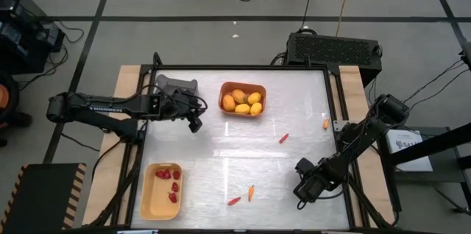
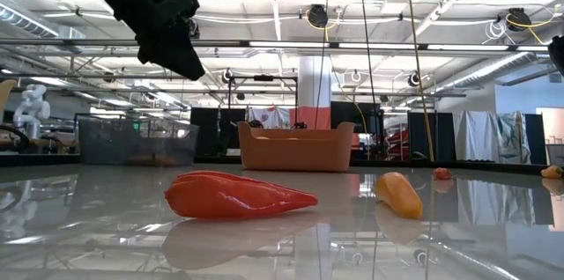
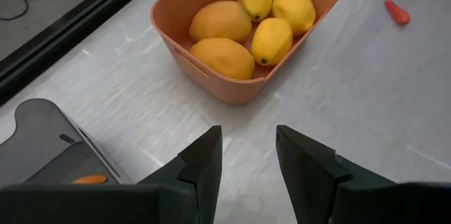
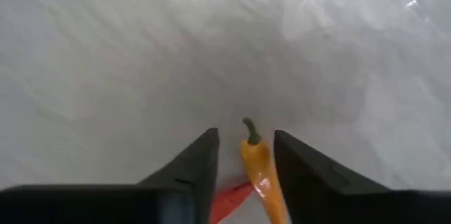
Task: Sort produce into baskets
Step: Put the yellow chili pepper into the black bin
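Several yellow-orange fruits (image 1: 243,101) lie in the orange basket (image 1: 259,89) at the table's far middle. Dark red berries (image 1: 171,181) lie in the pale yellow basket (image 1: 151,203) at the near left. The grey basket (image 1: 176,85) stands at the far left, with an orange bit (image 3: 88,179) inside it. A red chili pepper and an orange chili pepper lie on the table near the front edge. Two more chili peppers lie farther right. My left gripper (image 1: 195,122) is open and empty above the table beside the grey basket. My right gripper (image 1: 299,193) is open and points toward the orange chili pepper.
The low view shows the red chili pepper and the orange chili pepper close up, with the orange basket (image 2: 295,146) and the grey basket (image 2: 137,139) behind. Bare tabletop lies in the middle, between the baskets. A black frame borders the table.
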